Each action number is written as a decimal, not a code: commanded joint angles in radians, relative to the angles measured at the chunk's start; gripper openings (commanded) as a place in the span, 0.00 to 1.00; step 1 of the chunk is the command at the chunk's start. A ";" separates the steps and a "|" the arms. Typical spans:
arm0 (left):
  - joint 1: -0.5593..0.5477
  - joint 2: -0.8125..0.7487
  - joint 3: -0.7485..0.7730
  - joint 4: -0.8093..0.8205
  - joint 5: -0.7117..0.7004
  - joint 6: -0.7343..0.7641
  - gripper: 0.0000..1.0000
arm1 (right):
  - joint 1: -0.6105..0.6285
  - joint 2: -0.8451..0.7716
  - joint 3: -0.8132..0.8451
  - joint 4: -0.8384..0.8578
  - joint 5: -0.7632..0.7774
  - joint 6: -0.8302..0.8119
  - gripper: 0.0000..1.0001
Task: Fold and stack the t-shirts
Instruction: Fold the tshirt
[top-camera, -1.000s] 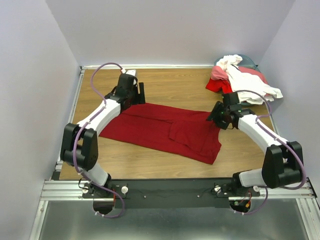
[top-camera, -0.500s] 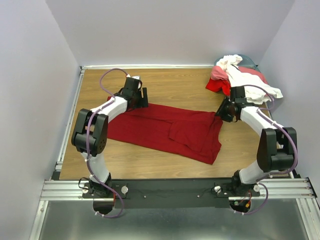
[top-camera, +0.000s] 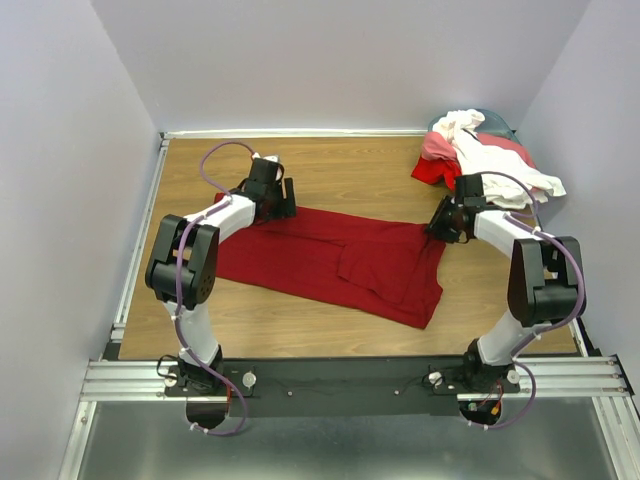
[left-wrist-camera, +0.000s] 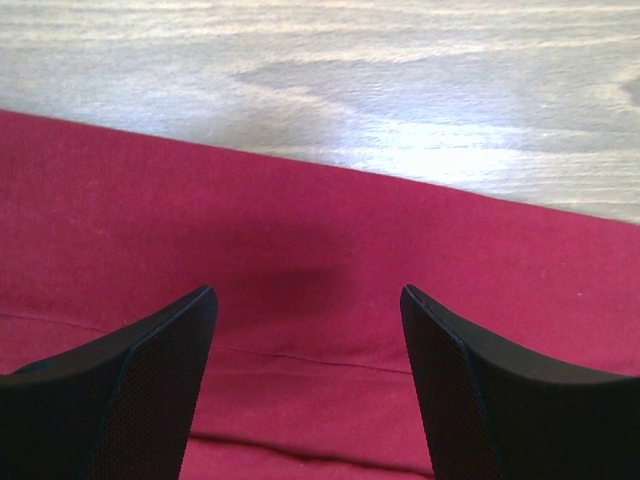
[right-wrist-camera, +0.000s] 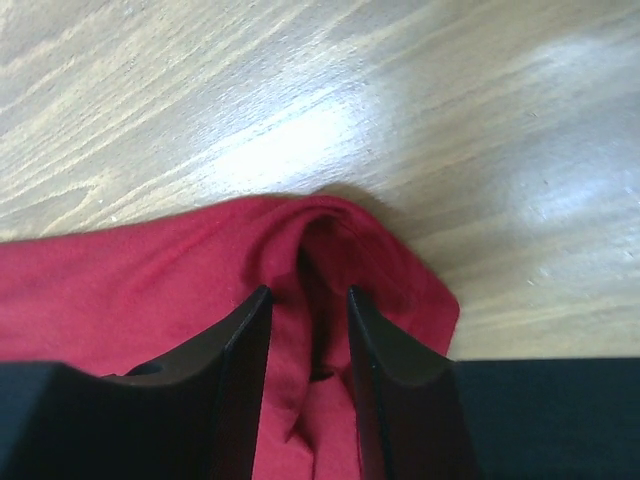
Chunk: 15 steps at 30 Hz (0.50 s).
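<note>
A large dark crimson t-shirt (top-camera: 330, 255) lies spread across the middle of the wooden table (top-camera: 350, 175), partly folded. My left gripper (top-camera: 285, 196) is open, low over the shirt's far left edge; in the left wrist view (left-wrist-camera: 308, 292) its fingers straddle flat crimson cloth (left-wrist-camera: 300, 250) near the hem. My right gripper (top-camera: 437, 222) is at the shirt's far right corner. In the right wrist view (right-wrist-camera: 308, 292) its narrow jaws are closing around a raised fold of the crimson cloth (right-wrist-camera: 120, 290). The other shirts lie in a pile at the far right: white (top-camera: 500, 165), pink (top-camera: 437, 148) and teal (top-camera: 495, 120).
The pile of shirts sits in the far right corner against the walls, just behind my right arm. Grey walls enclose the table on three sides. A metal rail (top-camera: 350, 380) carrying both arm bases runs along the near edge.
Both arms have swung their elbows in towards the far side. The left gripper has settled onto the shirt's far left edge, and the right gripper has closed in on the far right corner.
</note>
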<state>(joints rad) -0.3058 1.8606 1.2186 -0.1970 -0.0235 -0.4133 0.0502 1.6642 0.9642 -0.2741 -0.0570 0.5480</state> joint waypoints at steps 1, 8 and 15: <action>0.016 0.011 -0.027 0.022 0.019 -0.009 0.82 | -0.007 0.031 0.027 0.050 -0.035 -0.010 0.42; 0.030 0.002 -0.056 0.028 0.019 -0.007 0.82 | -0.007 0.057 0.033 0.070 -0.049 0.003 0.18; 0.059 -0.005 -0.099 0.031 0.005 -0.012 0.82 | -0.007 -0.033 -0.028 0.064 0.026 0.036 0.01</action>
<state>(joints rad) -0.2710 1.8610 1.1526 -0.1783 -0.0200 -0.4137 0.0502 1.7008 0.9672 -0.2260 -0.0818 0.5610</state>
